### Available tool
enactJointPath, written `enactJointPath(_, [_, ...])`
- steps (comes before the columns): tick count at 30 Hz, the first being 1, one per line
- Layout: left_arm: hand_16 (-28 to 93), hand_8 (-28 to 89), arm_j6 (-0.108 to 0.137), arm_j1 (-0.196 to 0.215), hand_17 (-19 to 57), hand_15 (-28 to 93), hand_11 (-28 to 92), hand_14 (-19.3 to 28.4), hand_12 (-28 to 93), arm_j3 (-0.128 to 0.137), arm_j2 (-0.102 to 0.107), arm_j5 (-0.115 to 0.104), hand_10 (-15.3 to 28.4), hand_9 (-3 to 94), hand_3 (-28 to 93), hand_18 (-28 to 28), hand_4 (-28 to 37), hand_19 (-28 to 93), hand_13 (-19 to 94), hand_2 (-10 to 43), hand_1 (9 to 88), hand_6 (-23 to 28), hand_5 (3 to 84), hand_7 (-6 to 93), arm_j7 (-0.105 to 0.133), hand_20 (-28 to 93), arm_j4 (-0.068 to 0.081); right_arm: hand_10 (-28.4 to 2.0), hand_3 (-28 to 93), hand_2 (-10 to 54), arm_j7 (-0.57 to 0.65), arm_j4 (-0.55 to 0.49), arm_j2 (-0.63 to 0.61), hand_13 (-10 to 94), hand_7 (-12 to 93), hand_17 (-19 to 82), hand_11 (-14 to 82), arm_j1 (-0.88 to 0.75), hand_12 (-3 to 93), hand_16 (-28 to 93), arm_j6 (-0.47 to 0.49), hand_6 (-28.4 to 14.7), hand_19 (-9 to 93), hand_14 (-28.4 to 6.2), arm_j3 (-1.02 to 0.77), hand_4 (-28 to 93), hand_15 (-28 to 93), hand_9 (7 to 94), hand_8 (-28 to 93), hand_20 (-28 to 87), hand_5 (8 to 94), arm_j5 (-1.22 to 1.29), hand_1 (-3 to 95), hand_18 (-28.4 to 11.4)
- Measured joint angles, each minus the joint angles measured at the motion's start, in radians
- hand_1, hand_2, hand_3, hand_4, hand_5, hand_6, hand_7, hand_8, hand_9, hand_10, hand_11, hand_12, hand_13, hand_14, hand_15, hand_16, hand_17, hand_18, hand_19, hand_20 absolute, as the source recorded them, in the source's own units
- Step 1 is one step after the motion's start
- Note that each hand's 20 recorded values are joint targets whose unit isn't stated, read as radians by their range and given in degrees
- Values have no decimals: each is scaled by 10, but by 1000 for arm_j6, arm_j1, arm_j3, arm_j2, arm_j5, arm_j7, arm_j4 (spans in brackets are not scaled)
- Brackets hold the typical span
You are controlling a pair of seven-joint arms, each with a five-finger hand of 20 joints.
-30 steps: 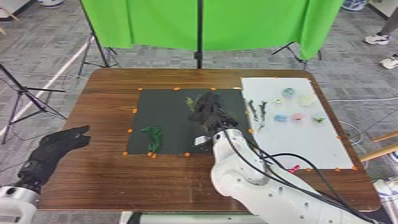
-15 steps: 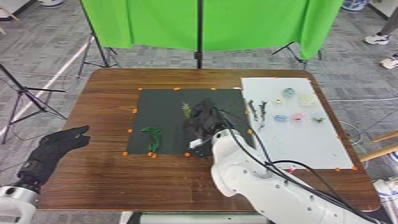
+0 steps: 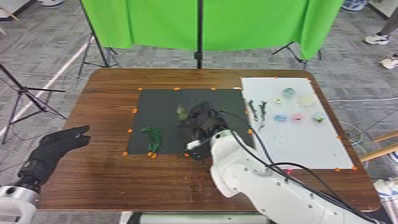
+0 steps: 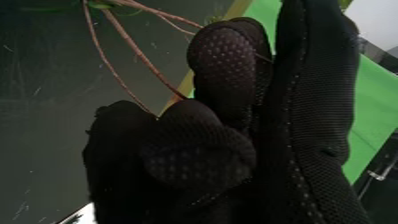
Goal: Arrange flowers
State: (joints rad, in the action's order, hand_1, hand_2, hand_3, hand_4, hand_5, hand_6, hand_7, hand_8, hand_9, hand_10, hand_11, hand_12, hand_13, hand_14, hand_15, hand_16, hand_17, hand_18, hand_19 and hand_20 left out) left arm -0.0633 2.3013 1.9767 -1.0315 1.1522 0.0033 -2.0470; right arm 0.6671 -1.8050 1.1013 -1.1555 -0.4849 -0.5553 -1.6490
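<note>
In the head view, my right hand (image 3: 203,118) is over the middle of the dark mat (image 3: 167,102), curled round a sprig (image 3: 182,113) whose light green top sticks out on the left. A green leafy bundle (image 3: 154,138) lies on the mat's left part. The right wrist view has my right hand (image 4: 197,155) with thin brown stems (image 4: 135,51) running in between its curled fingers. Dark stems (image 3: 263,110) and small flowers, among them a pink one (image 3: 297,118) and a blue one (image 3: 281,118), lie on the white sheet (image 3: 311,147). My left hand (image 3: 64,142) is held open above the table's left edge.
Orange markers line the mat and sheet on the brown table (image 3: 178,185). My right arm (image 3: 244,172) and its black cables cross the front right of the table. A green cloth (image 3: 151,25) and tripod stands are behind and at the left.
My right hand has moved slightly left and toward the table's front edge, and the sprig has shifted with it. My left hand has stayed still.
</note>
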Motion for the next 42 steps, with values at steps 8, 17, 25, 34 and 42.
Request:
enactJointPath(8, [-3,-53,-2,0,48,166,180,193,106,0,-1,1,154,461,620,141,-184,143,355,-22,299,70,463,77,0,147,0,-129,-283,-95,-4,4,3,937,474,757,449,-2,222,174,2,-42,897,-8,0,458,624,900,154,353,735,13,766,-67])
enactJointPath(17, [-4,-53,-3,0,48,165,179,193,106,0,-2,2,153,461,620,141,-184,142,355,-23,299,70,464,76,1,147,0,-137,573,-95,-44,8,5,937,403,732,399,-10,228,214,15,-54,863,-22,-3,-125,553,884,69,377,731,125,432,-75])
enactJointPath(25, [-3,-53,-4,-1,48,164,178,193,106,-1,-2,2,154,461,621,141,-183,142,355,-24,299,69,463,77,1,147,0,-137,605,-95,-42,14,6,937,419,725,389,-13,229,223,46,-53,859,-28,-4,-135,538,879,-76,369,732,97,402,-78])
enactJointPath(34, [-3,-53,-7,-2,48,163,178,193,106,-1,-2,2,154,460,619,142,-183,142,353,-22,300,69,464,78,0,147,1,-136,606,-95,-40,16,5,937,425,722,389,-24,228,222,43,-53,864,-29,-11,-132,536,877,-104,364,732,52,384,-82])
enactJointPath(42, [-3,-53,-12,-3,48,165,178,193,106,-1,-2,1,154,460,618,141,-183,142,355,-22,300,69,463,78,0,147,1,-150,602,-30,-56,-81,-27,937,369,708,281,-106,216,241,58,-60,886,-43,-119,-113,507,884,-96,335,744,-6,257,-88])
